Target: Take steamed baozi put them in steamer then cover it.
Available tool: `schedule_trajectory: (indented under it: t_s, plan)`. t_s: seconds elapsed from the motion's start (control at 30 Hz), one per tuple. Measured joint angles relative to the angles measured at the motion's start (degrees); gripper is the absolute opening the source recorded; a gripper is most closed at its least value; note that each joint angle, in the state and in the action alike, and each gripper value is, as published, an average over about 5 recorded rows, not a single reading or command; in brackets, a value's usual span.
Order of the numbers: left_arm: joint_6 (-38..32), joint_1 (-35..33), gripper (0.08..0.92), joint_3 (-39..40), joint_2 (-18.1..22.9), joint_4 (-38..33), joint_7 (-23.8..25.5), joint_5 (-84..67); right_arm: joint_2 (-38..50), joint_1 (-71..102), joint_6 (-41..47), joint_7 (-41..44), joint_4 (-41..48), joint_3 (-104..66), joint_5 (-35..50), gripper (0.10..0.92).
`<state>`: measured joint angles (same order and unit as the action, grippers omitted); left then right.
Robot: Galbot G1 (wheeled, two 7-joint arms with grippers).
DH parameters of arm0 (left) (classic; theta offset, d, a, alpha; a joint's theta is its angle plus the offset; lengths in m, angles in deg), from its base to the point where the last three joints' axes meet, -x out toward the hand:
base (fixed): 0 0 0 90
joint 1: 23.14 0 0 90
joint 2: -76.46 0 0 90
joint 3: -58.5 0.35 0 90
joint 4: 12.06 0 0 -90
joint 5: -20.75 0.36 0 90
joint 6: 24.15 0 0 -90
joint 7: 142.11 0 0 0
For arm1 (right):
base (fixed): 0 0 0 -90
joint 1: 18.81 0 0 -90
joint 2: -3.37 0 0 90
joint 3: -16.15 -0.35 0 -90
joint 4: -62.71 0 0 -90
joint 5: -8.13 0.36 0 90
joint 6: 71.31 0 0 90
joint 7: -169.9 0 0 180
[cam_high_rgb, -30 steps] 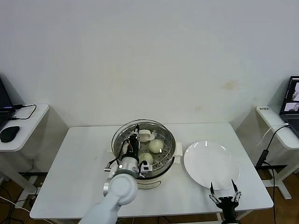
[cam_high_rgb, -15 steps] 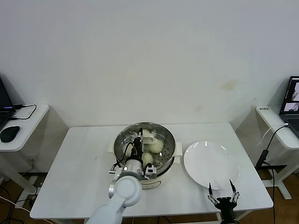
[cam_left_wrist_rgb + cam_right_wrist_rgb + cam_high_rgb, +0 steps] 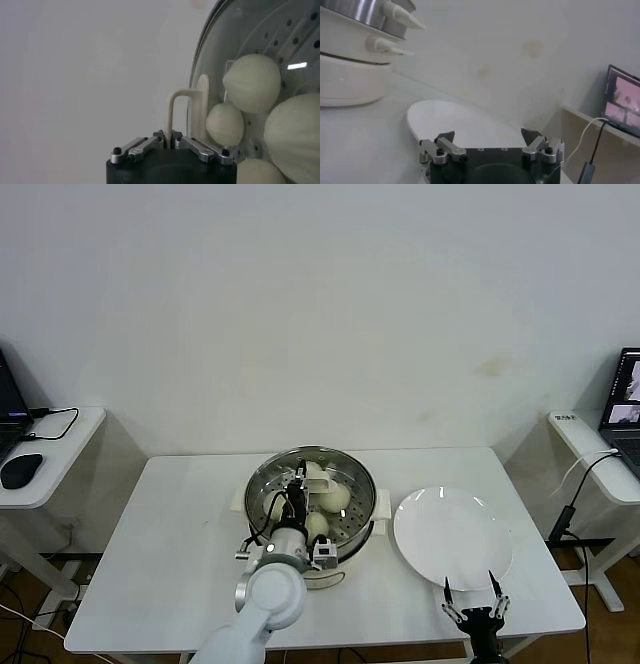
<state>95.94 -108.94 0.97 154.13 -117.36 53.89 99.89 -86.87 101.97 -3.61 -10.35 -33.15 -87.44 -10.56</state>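
head view: baozi (image 3: 335, 497) already sit in the steamer (image 3: 262, 484) mid-bench, and the cover (image 3: 310, 452) is over it, handle pinched in the left hand (image 3: 297, 482). only seating and release look left. right hand (image 3: 473, 602) idles wide by the bare plate (image 3: 452, 536).

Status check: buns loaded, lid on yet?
Loading looks done: the baozi sit in the steamer and the white plate holds none. In hand: the left gripper is shut on the cover by its handle, over the steamer; whether the cover is fully seated is unclear. Left: release and withdraw. The right gripper waits open at the table's near edge.
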Motion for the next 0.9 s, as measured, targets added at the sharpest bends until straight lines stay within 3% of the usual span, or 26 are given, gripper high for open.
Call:
schedule_trajectory:
  t_s: [0.37,0.63,0.73,0.9]
  plan:
    - [-0.62,-2.85,0.539,-0.8,-2.2,-4.58,-2.12,-2.67,0.12,0.4,0.02,0.09,-0.16,0.09,0.0,0.823]
    - [-2.4,-8.92,0.749,-3.44,-6.76,-12.56,-6.78,-10.43,-0.02,0.93,0.11,0.27,-0.46,0.12,-0.03,0.823]
    - [-3.39,-12.65,0.812,-5.57,-9.09,-16.2,-10.09,-16.61,-0.02,1.27,-0.12,0.55,-0.87,0.13,0.19,0.823]
    - [-7.73,-20.28,0.822,-11.57,-11.86,-20.59,-17.51,-32.3,0.14,1.89,-0.89,0.9,-1.69,0.36,0.9,0.823]
